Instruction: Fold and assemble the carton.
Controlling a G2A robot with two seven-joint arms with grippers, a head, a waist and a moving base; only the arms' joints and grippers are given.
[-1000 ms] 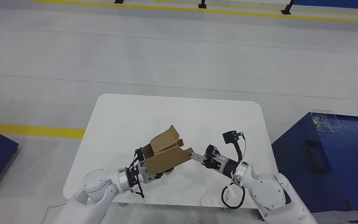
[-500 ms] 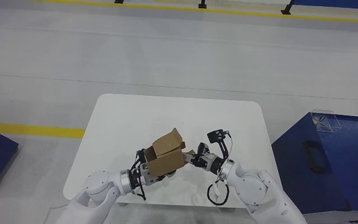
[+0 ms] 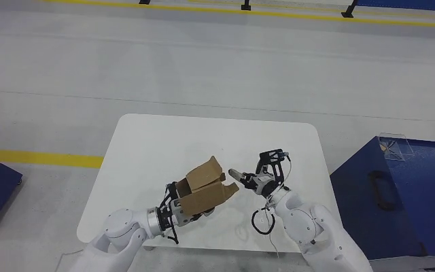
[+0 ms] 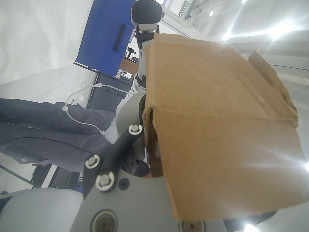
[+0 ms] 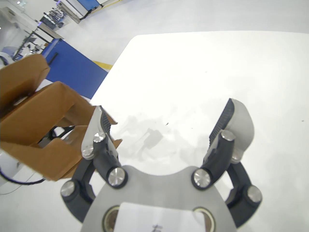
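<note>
Carton hung over the near part of the table, clamped by the left gripper. It looked light and bendy, likely to crease, and best pinched near a flap's edge. The right gripper stood spread, just right of 1 loose flap.

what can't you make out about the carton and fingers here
- The left gripper's hold on the carton: left wrist view, the carton wall covers it.
- Whether the right fingers touch the carton: right wrist view, one finger overlaps its edge.
- How far the carton is folded: top view, too small.
</note>
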